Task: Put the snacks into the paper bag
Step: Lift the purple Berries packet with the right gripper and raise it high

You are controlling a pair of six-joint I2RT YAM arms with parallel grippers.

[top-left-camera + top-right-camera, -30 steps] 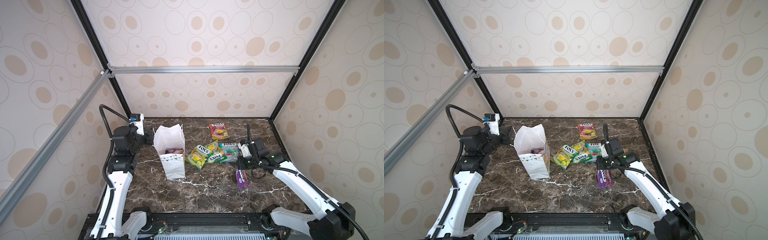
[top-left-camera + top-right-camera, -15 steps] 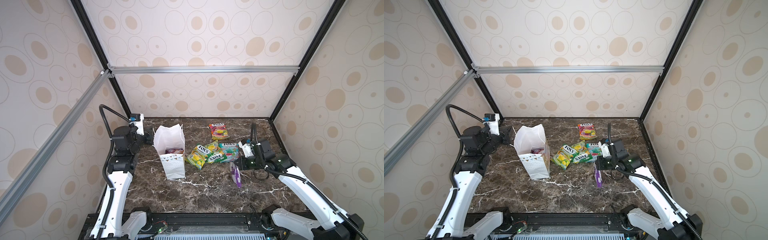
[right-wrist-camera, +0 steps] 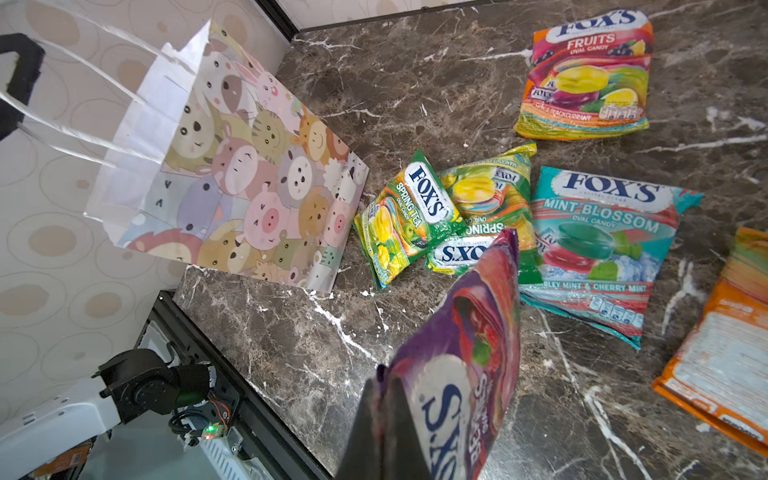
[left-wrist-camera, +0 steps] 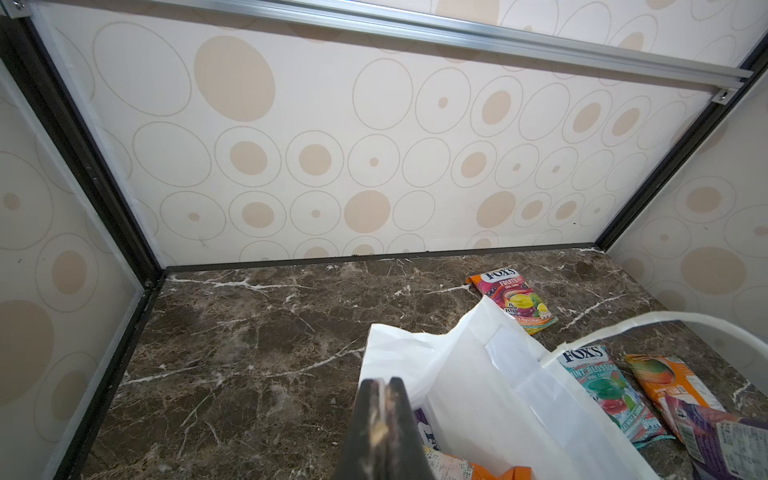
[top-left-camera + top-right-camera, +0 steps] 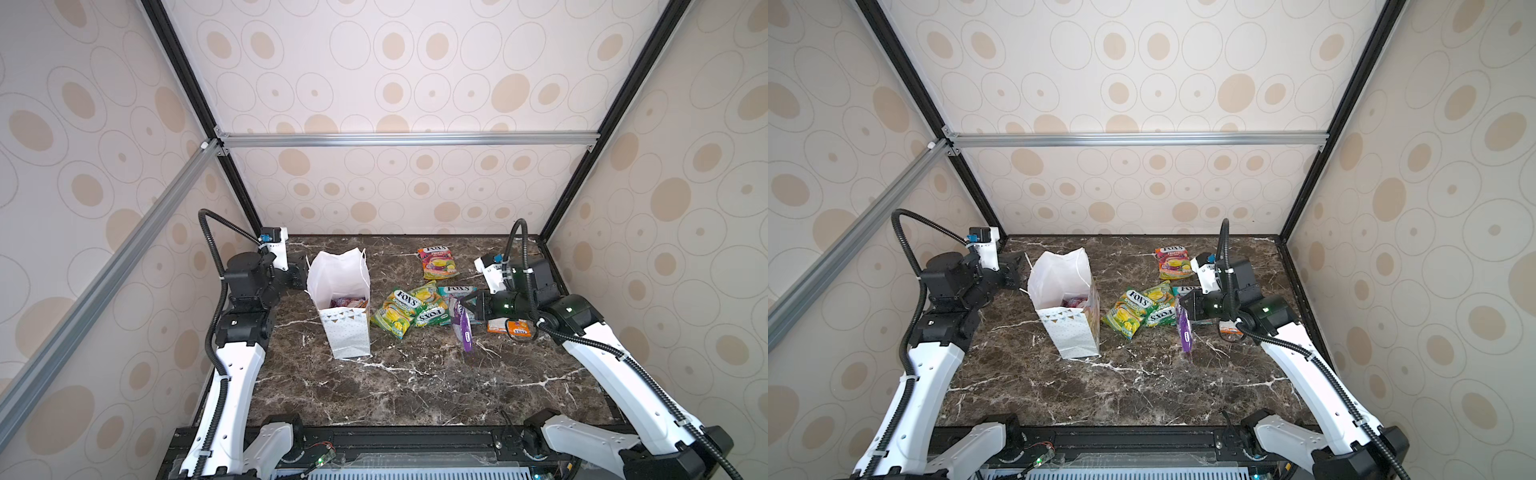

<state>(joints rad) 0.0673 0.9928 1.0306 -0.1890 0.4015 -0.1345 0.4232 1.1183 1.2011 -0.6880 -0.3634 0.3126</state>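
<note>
Over the last second the right gripper had swung a little toward the paper bag and lifted, carrying the purple pouch with it. Its jaws were clenched on the pouch's upper edge, and the pouch hung down on edge above the table, as the right wrist view showed close up. The left arm had not shifted. The left gripper sat at the bag's far left rim with its jaws pressed together, a sliver of white pinched between them in the left wrist view; the cord handles ran taut from the rim toward it. The bag stood upright and open, left of centre, with a few pouches already inside. Just right of it lay overlapping green pouches, touching a teal pouch. A fruit pouch lay apart nearer the back wall. An orange pouch lay partly under the right arm.
</note>
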